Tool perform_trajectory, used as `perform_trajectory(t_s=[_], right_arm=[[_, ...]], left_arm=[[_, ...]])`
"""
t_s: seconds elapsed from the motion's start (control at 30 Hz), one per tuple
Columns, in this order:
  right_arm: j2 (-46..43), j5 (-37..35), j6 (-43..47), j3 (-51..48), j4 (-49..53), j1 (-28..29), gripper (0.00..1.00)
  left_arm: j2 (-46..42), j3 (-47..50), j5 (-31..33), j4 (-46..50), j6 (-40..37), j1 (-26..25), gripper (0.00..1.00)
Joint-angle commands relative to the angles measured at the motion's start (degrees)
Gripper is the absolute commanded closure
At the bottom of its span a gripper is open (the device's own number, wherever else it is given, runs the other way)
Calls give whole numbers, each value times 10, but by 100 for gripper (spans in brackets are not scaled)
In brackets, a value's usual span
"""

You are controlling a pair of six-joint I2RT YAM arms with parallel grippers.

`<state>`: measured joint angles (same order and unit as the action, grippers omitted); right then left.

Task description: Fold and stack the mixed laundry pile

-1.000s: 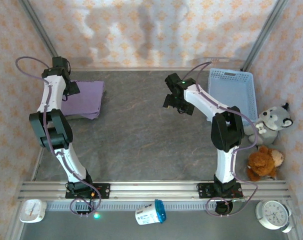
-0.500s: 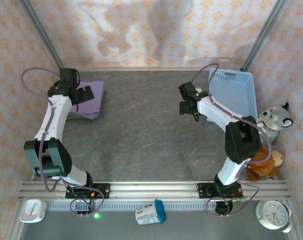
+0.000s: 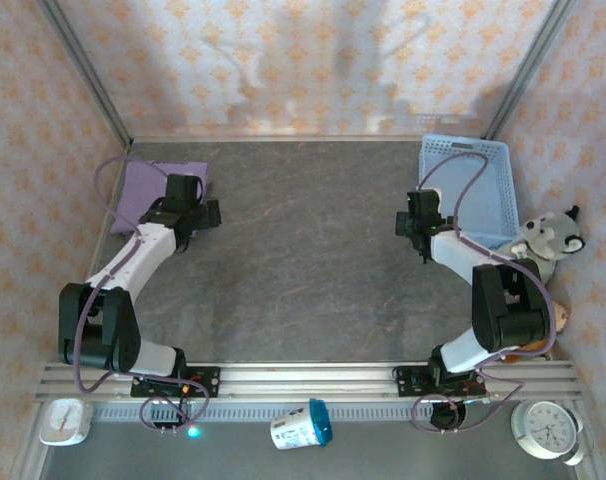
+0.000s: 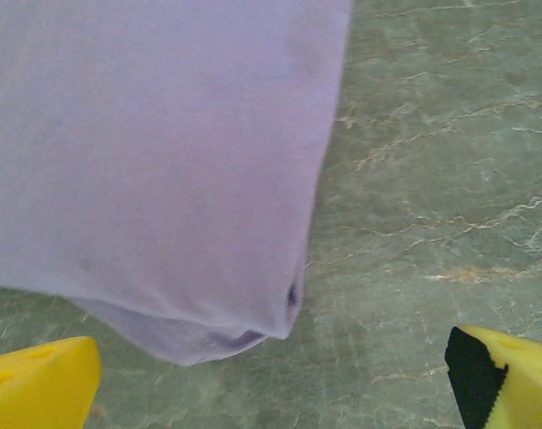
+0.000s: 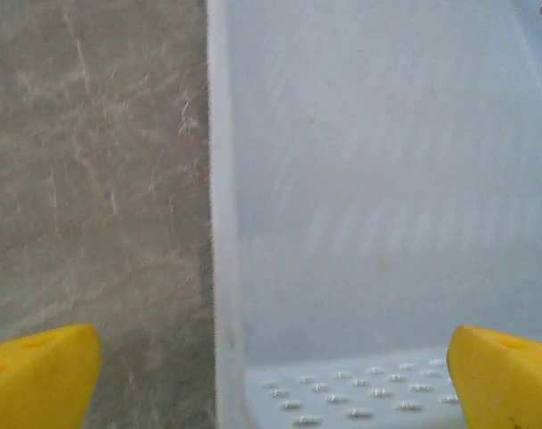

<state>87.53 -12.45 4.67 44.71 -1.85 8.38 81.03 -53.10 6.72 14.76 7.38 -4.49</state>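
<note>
A folded lavender-purple T-shirt (image 3: pixel 141 190) of the laundry pile lies flat at the back left of the grey table. In the left wrist view the T-shirt (image 4: pixel 155 161) covers the upper left, its folded corner closest to the camera. My left gripper (image 3: pixel 190 203) hovers at the shirt's right edge, open (image 4: pixel 271 393), its yellow fingertips (image 4: pixel 38 384) wide apart with bare table between them. My right gripper (image 3: pixel 420 213) is at the left wall of the light blue basket (image 3: pixel 463 150), open (image 5: pixel 271 384) and straddling the basket's rim (image 5: pixel 219 223) with nothing held.
A grey plush wolf (image 3: pixel 548 238) leans at the right wall beside the basket, with a brown plush toy (image 3: pixel 560 316) below it. The metal rail (image 3: pixel 303 380) crosses the near edge; a white timer (image 3: pixel 65 420), a blue-and-white cup (image 3: pixel 301 425) and a clock (image 3: pixel 548 428) lie in front of it.
My left gripper has come off the purple shirt, moving right and nearer. My right gripper has swung right to the basket's left wall. Both stayed open.
</note>
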Motion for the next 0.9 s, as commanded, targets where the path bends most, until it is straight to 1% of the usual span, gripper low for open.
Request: perform_trajectory(t_s=[0.0, 0.07, 0.1, 0.13, 0.2, 0.27, 0.33, 0.4, 0.43, 0.47, 0.5, 0.53, 0.57, 0.6, 0.63, 0.67, 0.7, 0.73, 0.77, 0.83, 0.87], right_arm=[[27, 8, 20, -20, -129, -1, 0], [45, -13, 22, -31, -172, -2, 0], [53, -12, 13, -31, -178, -10, 0], [51, -6, 7, -28, -166, -14, 0], [36, 17, 1, -50, -190, -26, 0], [13, 23, -9, -94, -244, -35, 0], [-8, 36, -19, -139, -306, -46, 0], [-16, 41, -22, -173, -359, -49, 0], [-15, 45, -25, -185, -379, -51, 0], [-8, 54, -28, -205, -416, -57, 0], [13, 50, -27, -222, -483, -59, 0], [10, 49, -29, -216, -464, -60, 0], [-8, 53, -34, -206, -413, -62, 1], [3, 53, -31, -215, -450, -63, 1], [5, 55, -31, -217, -461, -63, 1], [-3, 54, -33, -209, -429, -63, 1], [-2, 55, -32, -211, -436, -63, 1], [2, 54, -31, -214, -448, -63, 1], [-4, 54, -32, -211, -431, -63, 1], [-2, 53, -30, -214, -442, -63, 1], [-5, 53, -31, -213, -436, -62, 1]], left_arm=[[-6, 62, 60, -150, -38, 5, 0], [-13, 114, 71, -237, -46, 4, 0], [-11, 136, 81, -279, -50, 4, 0], [-8, 150, 90, -305, -49, 5, 0], [4, 165, 112, -340, -50, 4, 0], [9, 176, 134, -360, -40, 3, 0], [8, 225, 153, -437, -30, 3, 0], [12, 282, 167, -538, -27, 3, 0], [2, 279, 162, -516, -21, 2, 0], [7, 289, 161, -542, -27, 3, 0], [1, 293, 150, -542, -28, 2, 0], [2, 303, 141, -564, -34, 2, 0], [0, 314, 125, -579, -38, 3, 0], [8, 321, 108, -596, -43, 4, 0], [35, 327, 105, -624, -43, 4, 0], [67, 329, 98, -688, -56, 8, 0], [49, 305, 89, -613, -56, 7, 0], [40, 288, 78, -557, -50, 7, 0], [56, 304, 78, -622, -65, 4, 0], [46, 289, 76, -568, -60, 3, 0], [52, 299, 79, -606, -66, 2, 0]])
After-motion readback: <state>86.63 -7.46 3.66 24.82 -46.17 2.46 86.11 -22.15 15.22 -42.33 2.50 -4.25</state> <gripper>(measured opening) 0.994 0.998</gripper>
